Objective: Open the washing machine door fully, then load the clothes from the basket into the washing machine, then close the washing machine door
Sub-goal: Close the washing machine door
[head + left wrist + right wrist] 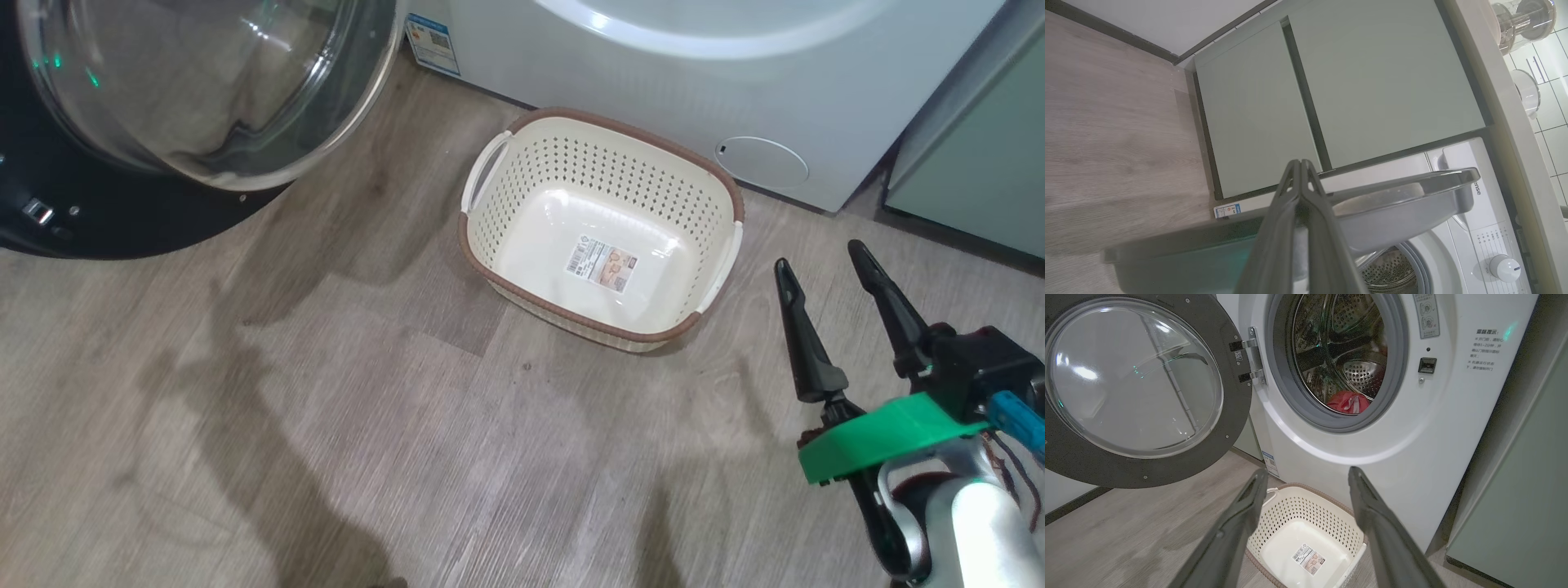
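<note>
The washing machine door (pixel 204 90) stands swung wide open at nine o'clock of the drum opening. In the right wrist view the door (pixel 1133 379) hangs from its hinge (pixel 1253 355) on its three o'clock edge. The clothes (pixel 1347 402) lie as a red heap low in the drum of the washing machine (pixel 1412 428). The basket (pixel 620 175) sits bare on the floor (pixel 326 408) just in front of the machine, so I judge that closing the door is the step left.

That move turns on which arm is nearer the door. In the head view the right pincer (pixel 820 257), its fingers apart and holding nothing, sits at four o'clock of the basket. The door is well apart from it, towards ten o'clock.

The left pincer (pixel 1300 163) has its fingers pressed together with nothing between them. In its wrist view the door (pixel 1412 204) appears edge-on just beyond them, running from eight o'clock to two o'clock. Whether they touch it I cannot tell. The left arm looks the nearer.

The clothes and hinge appear in the right wrist view, and the basket's bare bottom in the head view. The left wrist view adds pale green cabinets (pixel 1380 81).
</note>
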`<state>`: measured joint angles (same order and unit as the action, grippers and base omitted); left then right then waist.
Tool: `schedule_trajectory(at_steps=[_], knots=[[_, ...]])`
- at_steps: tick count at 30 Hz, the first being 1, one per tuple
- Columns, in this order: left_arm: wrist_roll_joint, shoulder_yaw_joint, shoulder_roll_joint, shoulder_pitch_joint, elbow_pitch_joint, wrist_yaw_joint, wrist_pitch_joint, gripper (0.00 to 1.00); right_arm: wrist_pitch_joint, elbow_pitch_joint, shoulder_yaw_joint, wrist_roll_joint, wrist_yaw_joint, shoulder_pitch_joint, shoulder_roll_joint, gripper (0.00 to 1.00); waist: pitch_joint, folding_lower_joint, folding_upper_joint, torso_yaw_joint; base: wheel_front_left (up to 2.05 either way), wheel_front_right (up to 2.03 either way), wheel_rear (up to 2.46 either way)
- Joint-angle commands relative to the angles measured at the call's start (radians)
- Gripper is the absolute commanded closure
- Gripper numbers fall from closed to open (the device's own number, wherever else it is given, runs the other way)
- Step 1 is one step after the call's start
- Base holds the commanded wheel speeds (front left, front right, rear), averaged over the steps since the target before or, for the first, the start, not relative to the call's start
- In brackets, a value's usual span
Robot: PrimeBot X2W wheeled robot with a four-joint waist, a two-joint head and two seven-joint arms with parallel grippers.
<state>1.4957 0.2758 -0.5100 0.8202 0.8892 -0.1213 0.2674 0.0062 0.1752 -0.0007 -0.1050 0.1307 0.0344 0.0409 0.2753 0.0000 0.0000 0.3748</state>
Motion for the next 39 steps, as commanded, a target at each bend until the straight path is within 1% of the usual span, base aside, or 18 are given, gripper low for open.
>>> schedule_trajectory(at_steps=[1, 7, 10, 15, 23, 30, 39], knots=[[-0.003, 0.016, -0.062, 0.038, -0.031, -0.009, 0.014, 1.0, 0.002, 0.041, 0.024, 0.008, 0.0, 0.03, 0.009, 0.0, 0.003, 0.0, 0.0, -0.003, 0.0, 0.0, 0.0], [0.008, 0.005, -0.056, 0.023, -0.059, -0.009, 0.049, 1.0, 0.002, 0.042, 0.018, 0.008, 0.0, 0.03, 0.009, 0.0, 0.007, 0.0, 0.0, -0.006, 0.0, 0.0, 0.0], [0.02, -0.002, -0.052, 0.007, -0.084, -0.009, 0.085, 1.0, 0.002, 0.041, 0.016, 0.006, 0.0, 0.03, 0.009, 0.0, 0.004, 0.0, 0.0, -0.004, 0.0, 0.0, 0.0], [0.049, -0.02, -0.049, -0.032, -0.14, -0.009, 0.184, 1.0, 0.0, 0.039, 0.013, 0.006, 0.0, 0.029, 0.009, 0.0, -0.004, 0.0, 0.0, 0.0, 0.0, 0.0, 0.0], [0.097, -0.042, -0.029, -0.129, -0.287, -0.009, 0.328, 1.0, -0.01, 0.033, 0.016, -0.004, 0.0, 0.03, 0.009, 0.0, -0.022, 0.0, 0.0, -0.004, 0.0, 0.0, 0.0], [0.137, -0.049, -0.007, -0.226, -0.431, -0.009, 0.433, 1.0, -0.026, 0.025, 0.015, -0.016, 0.0, 0.026, 0.009, 0.0, -0.037, 0.0, 0.0, -0.033, 0.0, 0.0, 0.0], [0.188, -0.041, 0.032, -0.334, -0.621, -0.009, 0.538, 1.0, -0.055, 0.01, 0.01, -0.04, 0.0, 0.025, 0.009, 0.0, -0.047, 0.0, 0.0, -0.108, 0.0, 0.0, 0.0]])
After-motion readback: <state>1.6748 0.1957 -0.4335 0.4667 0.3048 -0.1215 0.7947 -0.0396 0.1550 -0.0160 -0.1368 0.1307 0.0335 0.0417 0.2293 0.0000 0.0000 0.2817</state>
